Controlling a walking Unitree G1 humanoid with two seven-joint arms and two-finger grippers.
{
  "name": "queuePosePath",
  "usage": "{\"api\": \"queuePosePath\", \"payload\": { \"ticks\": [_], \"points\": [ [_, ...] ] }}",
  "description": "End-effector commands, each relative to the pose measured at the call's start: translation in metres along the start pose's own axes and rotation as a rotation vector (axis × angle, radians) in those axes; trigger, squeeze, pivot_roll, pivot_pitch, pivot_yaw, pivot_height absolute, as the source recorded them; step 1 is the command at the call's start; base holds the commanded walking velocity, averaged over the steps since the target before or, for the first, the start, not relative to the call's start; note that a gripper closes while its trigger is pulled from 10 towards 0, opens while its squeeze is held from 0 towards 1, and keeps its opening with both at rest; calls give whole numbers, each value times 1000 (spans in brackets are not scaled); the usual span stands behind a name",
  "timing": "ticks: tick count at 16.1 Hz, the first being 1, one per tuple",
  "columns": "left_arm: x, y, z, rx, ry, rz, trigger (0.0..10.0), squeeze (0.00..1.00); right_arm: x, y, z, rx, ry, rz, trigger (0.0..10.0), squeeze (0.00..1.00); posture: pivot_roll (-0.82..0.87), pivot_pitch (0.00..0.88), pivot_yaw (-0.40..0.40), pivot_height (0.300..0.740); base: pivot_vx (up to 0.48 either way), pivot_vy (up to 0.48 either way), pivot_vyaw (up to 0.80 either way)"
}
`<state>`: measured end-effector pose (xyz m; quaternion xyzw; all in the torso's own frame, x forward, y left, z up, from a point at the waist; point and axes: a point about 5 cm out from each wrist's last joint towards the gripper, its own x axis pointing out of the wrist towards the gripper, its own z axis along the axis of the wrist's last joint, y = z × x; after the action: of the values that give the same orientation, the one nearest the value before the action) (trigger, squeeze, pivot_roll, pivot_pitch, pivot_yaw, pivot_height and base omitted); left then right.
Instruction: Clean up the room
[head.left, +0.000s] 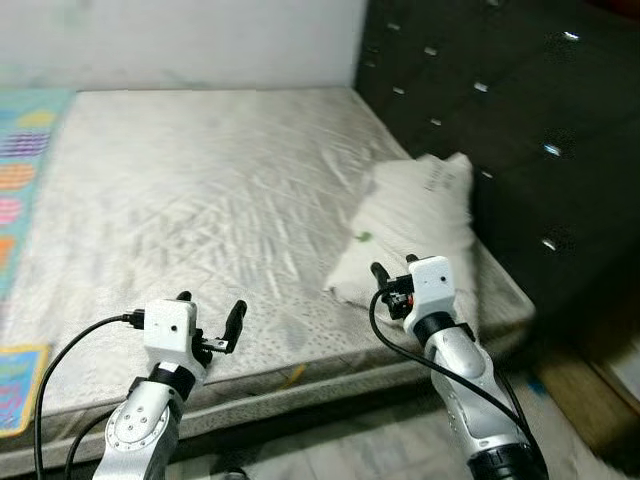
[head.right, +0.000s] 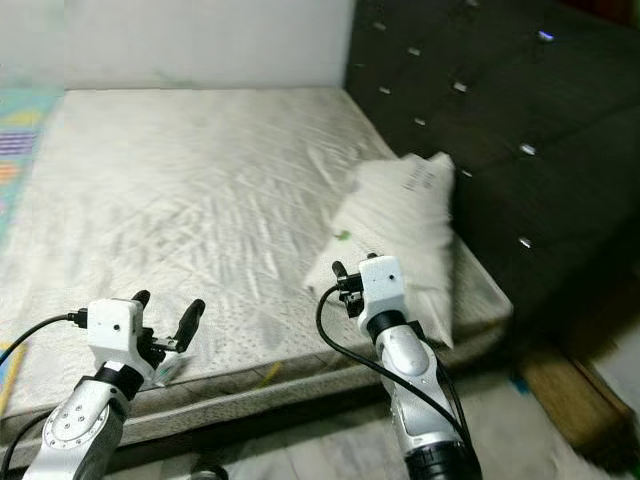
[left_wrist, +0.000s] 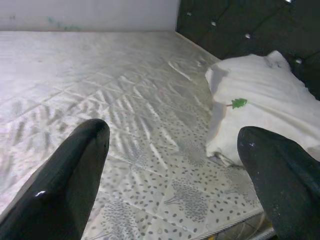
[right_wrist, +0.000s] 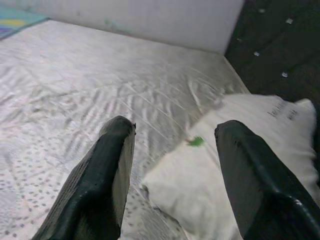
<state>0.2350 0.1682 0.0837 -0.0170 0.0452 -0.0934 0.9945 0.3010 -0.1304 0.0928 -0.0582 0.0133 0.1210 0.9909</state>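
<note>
White pillow (head.left: 415, 232) lies right of centre on the bed (head.left: 180, 200); right gripper (head.left: 393, 272) and left gripper (head.left: 212, 320), jaws wide and empty, could snag the sheet.

One pillow (head.left: 410, 228), one mattress (head.left: 180, 200), one dark tufted headboard (head.left: 500, 110), two grippers.

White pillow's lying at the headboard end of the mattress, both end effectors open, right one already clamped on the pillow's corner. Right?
Not quite. The right end effector is not clamped on anything: the right wrist view shows its fingers spread with the pillow beyond them, untouched. The rest holds: the pillow lies at the dark headboard end of the mattress, and the left end effector is open too.
</note>
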Motion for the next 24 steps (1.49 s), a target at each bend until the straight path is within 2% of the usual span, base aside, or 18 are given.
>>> {"api": "queuePosePath", "payload": {
  "ticks": [1,10,16,24],
  "points": [
    [0,-5,-1,0,7,-28,10000,0,0,-4,2,1,-7,-11,10000,0,28,50,-121,740,0,0,800],
    [1,-5,0,-16,0,-39,10000,0,3,-5,3,39,-22,-24,10000,0,33,46,-121,740,0,0,738],
    [1,-6,2,-27,-11,-61,10000,0,0,-6,2,61,-19,-43,10000,0,25,47,-115,740,0,0,0],
    [1,-7,2,-27,-9,-72,10000,0,0,-9,1,54,-13,-66,10000,0,24,56,-109,740,250,0,0]
  ]
}}
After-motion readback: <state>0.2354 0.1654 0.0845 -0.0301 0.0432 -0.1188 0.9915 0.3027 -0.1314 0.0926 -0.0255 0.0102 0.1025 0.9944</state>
